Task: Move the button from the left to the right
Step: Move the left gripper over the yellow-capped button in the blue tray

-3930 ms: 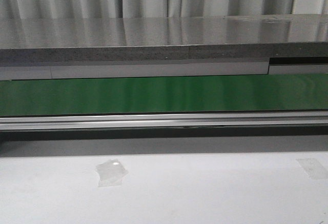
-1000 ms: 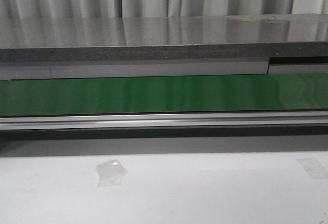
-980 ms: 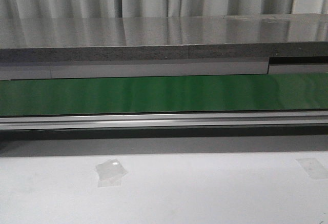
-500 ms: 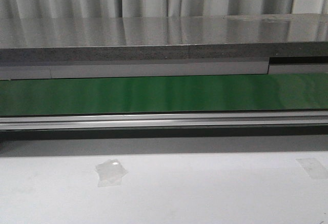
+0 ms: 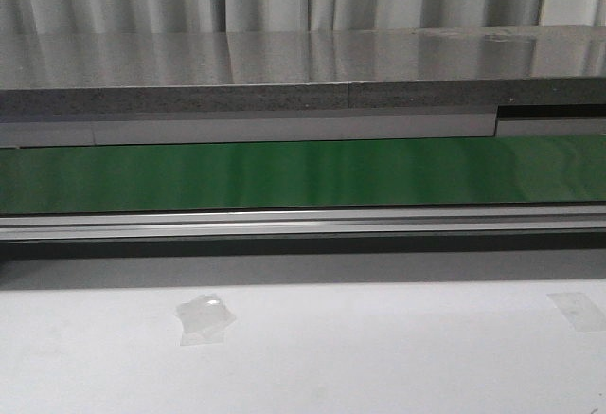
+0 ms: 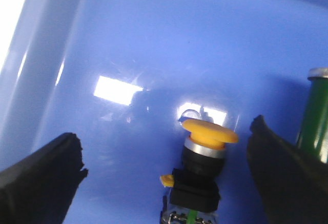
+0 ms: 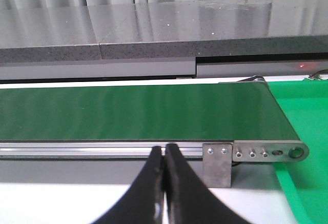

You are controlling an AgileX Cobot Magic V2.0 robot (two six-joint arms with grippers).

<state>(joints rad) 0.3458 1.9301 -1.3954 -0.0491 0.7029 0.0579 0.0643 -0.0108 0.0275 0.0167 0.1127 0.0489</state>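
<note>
The left gripper hangs with its fingers spread wide apart inside a blue bin. The button lies on the bin floor between them, touching neither, its yellow head up. A green cylinder lies just beside it. The right gripper has its fingers pressed together on nothing, facing the near rail of a green conveyor belt. A tape scrap lies on the white worktop.

Yellow-headed button in blue bin, between wide-spread left gripper jaws.
</note>
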